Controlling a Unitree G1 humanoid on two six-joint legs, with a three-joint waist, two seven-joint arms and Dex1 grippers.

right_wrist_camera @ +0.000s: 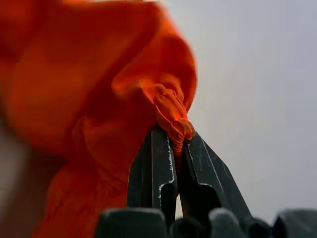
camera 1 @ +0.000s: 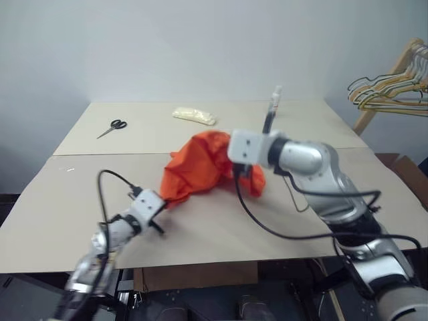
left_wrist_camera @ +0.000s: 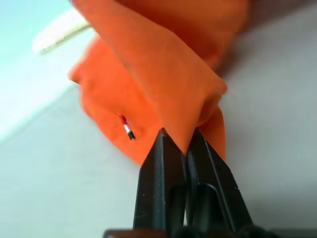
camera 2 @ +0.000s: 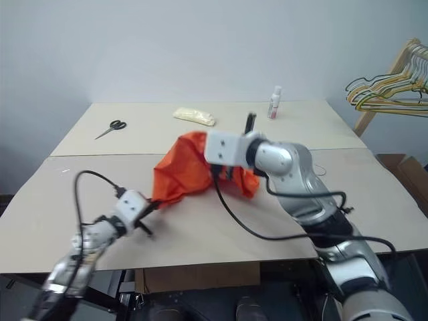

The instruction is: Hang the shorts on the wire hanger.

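The bright orange shorts [camera 1: 204,167] hang bunched above the middle of the tan table [camera 1: 60,200], stretched between both grippers. My left gripper [left_wrist_camera: 181,136] is shut on a folded lower corner of the fabric, at the shorts' near-left end [camera 1: 162,199]. Higher up and to the right, my right gripper [right_wrist_camera: 176,131] is shut on a gathered, puckered edge of the shorts, with its wrist block [camera 1: 244,147] in front of the cloth. A thin dark wire [camera 1: 302,200], perhaps the wire hanger, lies on the table behind my right forearm, mostly hidden.
Scissors [camera 1: 112,127] lie at the far left of the table, a cream packet [camera 1: 194,116] at the far middle, a small white bottle [camera 1: 275,99] behind my right hand. A wooden rack of bunched hangers [camera 1: 391,90] stands past the right edge.
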